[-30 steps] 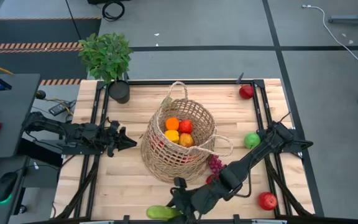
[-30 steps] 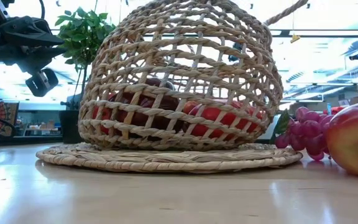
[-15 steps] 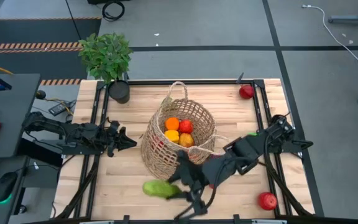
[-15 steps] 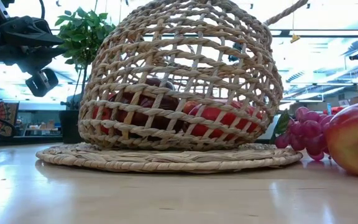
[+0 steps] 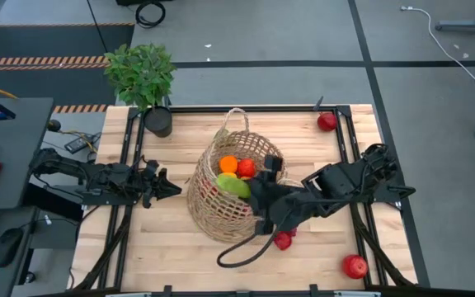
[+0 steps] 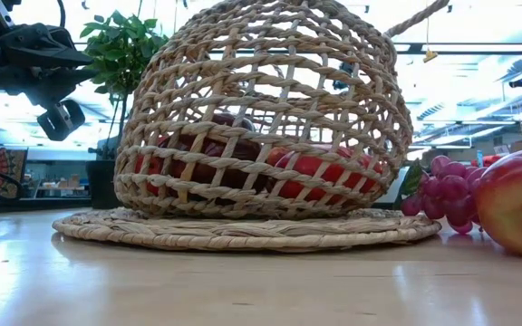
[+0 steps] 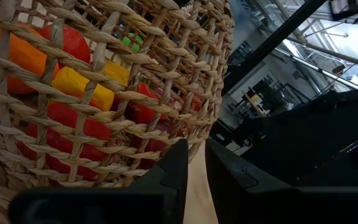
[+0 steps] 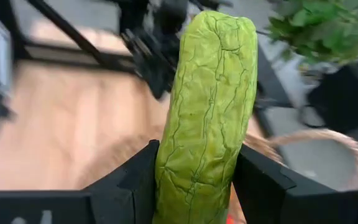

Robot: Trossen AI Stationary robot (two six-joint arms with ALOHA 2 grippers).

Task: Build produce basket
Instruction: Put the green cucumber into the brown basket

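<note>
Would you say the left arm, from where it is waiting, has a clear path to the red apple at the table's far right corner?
Probably not. The left gripper sits left of the basket, which stands between it and the red apple; the right arm, holding the cucumber over the basket, crowds that side too.

High view: even, bright overhead light on the tabletop (image 5: 163, 239); shadows soft and short. Low view: strongly backlit by bright ceiling panels and windows behind; basket (image 6: 261, 118) weave dark on the near side, pale sheen on the wood up close, the near red apple (image 6: 517, 201) soft-edged. Left wrist view: background mostly dim, blown white only at the upper right. Right wrist view: cucumber (image 8: 209, 106) sharp, everything behind it smeared with blur.
</note>
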